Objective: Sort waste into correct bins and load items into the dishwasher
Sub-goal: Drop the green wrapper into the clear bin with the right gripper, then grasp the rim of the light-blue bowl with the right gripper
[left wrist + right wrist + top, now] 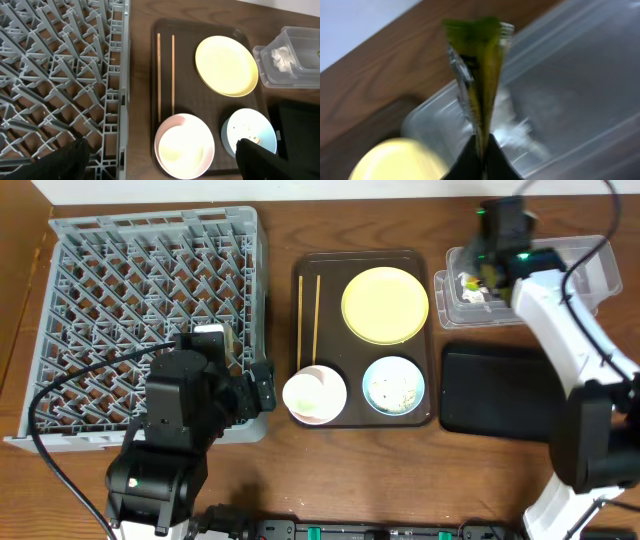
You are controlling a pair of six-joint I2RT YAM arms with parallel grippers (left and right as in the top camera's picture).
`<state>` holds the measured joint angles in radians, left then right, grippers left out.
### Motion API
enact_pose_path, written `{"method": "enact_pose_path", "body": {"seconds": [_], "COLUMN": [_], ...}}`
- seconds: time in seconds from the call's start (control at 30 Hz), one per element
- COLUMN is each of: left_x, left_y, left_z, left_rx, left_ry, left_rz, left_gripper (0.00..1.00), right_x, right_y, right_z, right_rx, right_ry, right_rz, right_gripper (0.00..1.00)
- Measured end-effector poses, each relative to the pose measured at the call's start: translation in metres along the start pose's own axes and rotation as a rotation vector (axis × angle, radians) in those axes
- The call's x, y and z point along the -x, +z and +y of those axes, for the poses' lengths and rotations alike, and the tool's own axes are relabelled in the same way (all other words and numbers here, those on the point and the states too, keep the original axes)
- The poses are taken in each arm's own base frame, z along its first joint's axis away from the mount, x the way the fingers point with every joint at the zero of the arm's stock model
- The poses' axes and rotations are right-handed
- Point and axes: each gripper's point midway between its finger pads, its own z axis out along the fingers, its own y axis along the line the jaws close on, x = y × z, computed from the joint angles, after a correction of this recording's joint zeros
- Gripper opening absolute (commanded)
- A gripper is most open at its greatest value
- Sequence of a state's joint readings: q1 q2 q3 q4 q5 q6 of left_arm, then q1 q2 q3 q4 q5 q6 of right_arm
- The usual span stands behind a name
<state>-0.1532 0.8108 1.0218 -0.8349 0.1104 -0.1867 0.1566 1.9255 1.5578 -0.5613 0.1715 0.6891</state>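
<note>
Wrapper [477,75] pinched at its lower end in right hand [481,150], held over tub [590,265] at bench's far right corner. Left hand [165,162] spread wide, empty, above rack's [100,300] right wall near front edge. Plate [385,304], blue bowl [393,385], pink bowl [315,395], chopsticks [308,320] on brown tray [360,256], mid-bench.

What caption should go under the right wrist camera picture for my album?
Right gripper pinches a green-yellow snack wrapper over the clear tub.
</note>
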Motion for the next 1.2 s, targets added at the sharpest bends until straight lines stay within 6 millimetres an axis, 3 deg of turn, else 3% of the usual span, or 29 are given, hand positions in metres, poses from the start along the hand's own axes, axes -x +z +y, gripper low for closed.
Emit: {"method": "enact_pose_path", "body": {"seconds": [0.1, 0.23, 0.37, 0.47, 0.57, 0.67, 0.8, 0.93, 1.2], "left_x": [0.000, 0.000, 0.000, 0.000, 0.000, 0.000, 0.000, 0.000, 0.000], "left_y": [0.000, 0.000, 0.000, 0.000, 0.000, 0.000, 0.000, 0.000, 0.000], "left_z": [0.000, 0.000, 0.000, 0.000, 0.000, 0.000, 0.000, 0.000, 0.000], "left_rx": [0.000, 0.000, 0.000, 0.000, 0.000, 0.000, 0.000, 0.000, 0.000], "left_ry": [0.000, 0.000, 0.000, 0.000, 0.000, 0.000, 0.000, 0.000, 0.000], "left_rz": [0.000, 0.000, 0.000, 0.000, 0.001, 0.000, 0.000, 0.000, 0.000], "left_gripper": [0.94, 0.94, 0.94, 0.94, 0.94, 0.94, 0.94, 0.94, 0.94], "right_x": [0.008, -0.001, -0.009, -0.015, -0.031, -0.079, -0.155, -0.234, -0.307], "right_y": [0.024, 0.024, -0.011, -0.055, -0.105, -0.141, -0.153, -0.139, -0.105], "right_z": [-0.013, 0.003, 0.019, 0.022, 0.031, 0.047, 0.074, 0.076, 0.066], "right_rx": [0.019, 0.170, 0.269, 0.298, 0.340, 0.376, 0.410, 0.344, 0.220], "right_ry": [0.047, -0.015, -0.074, -0.139, -0.249, -0.401, -0.598, -0.765, -0.966], "right_rz": [0.012, 0.107, 0.171, 0.192, 0.213, 0.311, 0.448, 0.577, 0.670], "right_gripper": [0.44, 0.48, 0.49, 0.46, 0.38, 0.34, 0.35, 0.36, 0.32]}}
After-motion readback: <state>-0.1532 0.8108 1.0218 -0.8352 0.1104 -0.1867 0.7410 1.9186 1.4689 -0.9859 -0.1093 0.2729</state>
